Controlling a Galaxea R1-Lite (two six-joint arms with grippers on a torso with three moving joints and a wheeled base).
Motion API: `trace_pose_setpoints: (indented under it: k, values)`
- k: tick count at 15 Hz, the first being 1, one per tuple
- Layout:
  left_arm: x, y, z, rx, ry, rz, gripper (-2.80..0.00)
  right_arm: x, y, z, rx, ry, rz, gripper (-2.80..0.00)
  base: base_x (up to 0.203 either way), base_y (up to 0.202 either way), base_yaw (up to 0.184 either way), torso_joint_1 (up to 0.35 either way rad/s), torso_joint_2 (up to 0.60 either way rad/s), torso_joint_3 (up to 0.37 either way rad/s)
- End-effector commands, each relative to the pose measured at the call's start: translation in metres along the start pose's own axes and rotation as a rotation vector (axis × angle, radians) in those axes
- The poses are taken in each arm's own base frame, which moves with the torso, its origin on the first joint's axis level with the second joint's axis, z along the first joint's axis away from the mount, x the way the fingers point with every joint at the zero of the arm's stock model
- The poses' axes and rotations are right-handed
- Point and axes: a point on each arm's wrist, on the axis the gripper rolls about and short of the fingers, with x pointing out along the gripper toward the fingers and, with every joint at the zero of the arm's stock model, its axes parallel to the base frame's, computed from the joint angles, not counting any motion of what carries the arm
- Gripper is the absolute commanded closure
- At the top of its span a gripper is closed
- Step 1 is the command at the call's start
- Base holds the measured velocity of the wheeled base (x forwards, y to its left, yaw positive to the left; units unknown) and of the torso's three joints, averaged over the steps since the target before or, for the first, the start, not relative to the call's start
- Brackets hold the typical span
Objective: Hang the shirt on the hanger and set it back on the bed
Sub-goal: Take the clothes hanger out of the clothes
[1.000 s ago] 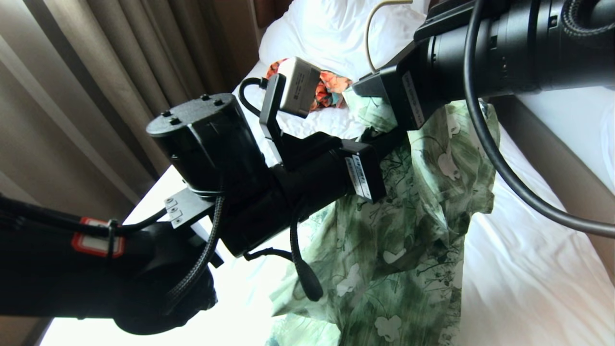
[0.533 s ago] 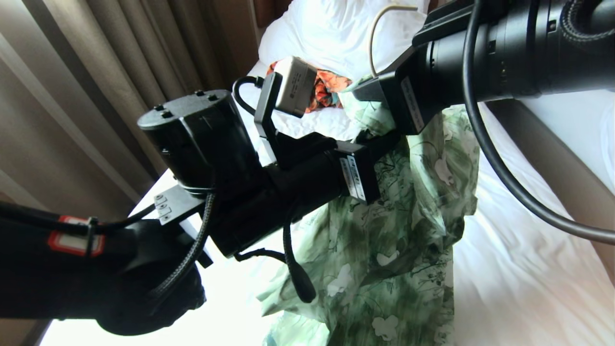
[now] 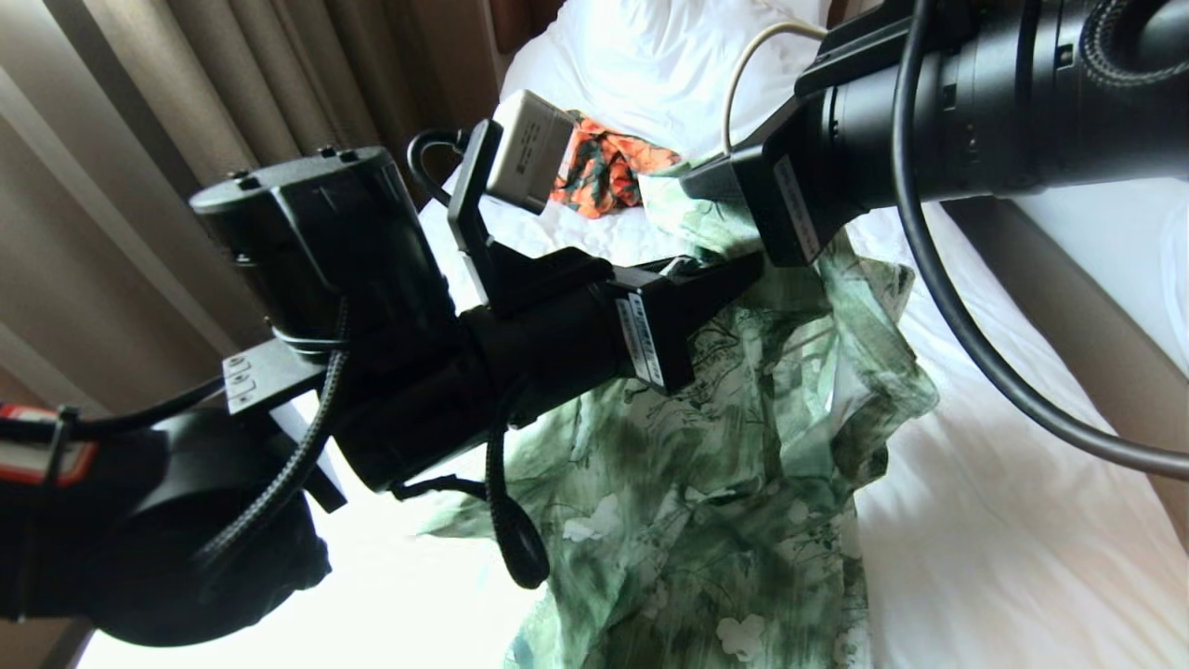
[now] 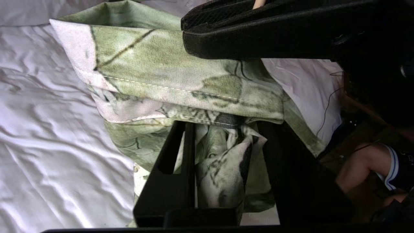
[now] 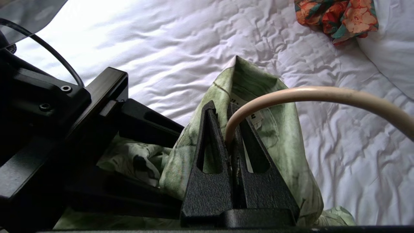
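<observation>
Green floral shirt (image 4: 168,81) bunched between parted left gripper (image 4: 223,168) fingers; right gripper (image 5: 230,136) clamped on cream hanger (image 5: 310,95), frame hidden.

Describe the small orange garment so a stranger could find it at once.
Start at the white bed and look to its pillow end. The orange garment lies crumpled there, beyond the green shirt. Only it carries orange flowers with dark green.

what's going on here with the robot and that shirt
The right pincer is shut on the hanger at the base of its hook, holding it up with the shirt draped from it over the bed. The left pincer stands open just under the collar, with shirt fabric between its fingers. An orange garment lies near the pillow.
</observation>
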Motion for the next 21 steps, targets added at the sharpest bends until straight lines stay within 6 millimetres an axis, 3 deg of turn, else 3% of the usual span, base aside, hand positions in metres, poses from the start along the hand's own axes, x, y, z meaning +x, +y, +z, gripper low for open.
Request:
trace_pose_setpoints:
  k: [1,7,12,15,16,21]
  values:
    - [-0.004,0.0,0.003,0.001,-0.01,-0.002,-2.8,-0.003,-0.001,0.001,-0.002,-0.003,-0.009,0.0,0.0,0.0,0.0,0.0,0.0,0.0]
    - [-0.033,0.014,0.021,0.03,-0.034,-0.072,-2.8,-0.014,-0.014,0.002,0.011,0.012,-0.131,0.0,0.0,0.0,0.0,0.0,0.0,0.0]
    - [-0.048,0.041,0.042,0.061,-0.095,0.017,-2.8,-0.019,-0.031,0.0,0.026,0.023,-0.221,0.0,0.0,0.0,0.0,0.0,0.0,0.0]
    - [-0.051,0.046,0.046,0.068,-0.106,0.039,-2.8,-0.02,-0.047,-0.004,0.042,0.031,-0.282,0.0,0.0,0.0,0.0,0.0,0.0,0.0]
    - [-0.051,0.046,0.046,0.071,-0.113,0.037,0.0,-0.02,-0.053,-0.006,0.048,0.032,-0.307,0.0,0.0,0.0,0.0,0.0,0.0,0.0]
    - [-0.055,0.05,0.053,0.087,-0.142,0.057,0.0,-0.024,-0.074,-0.013,0.086,0.04,-0.381,0.0,0.0,0.0,0.0,0.0,0.0,0.0]
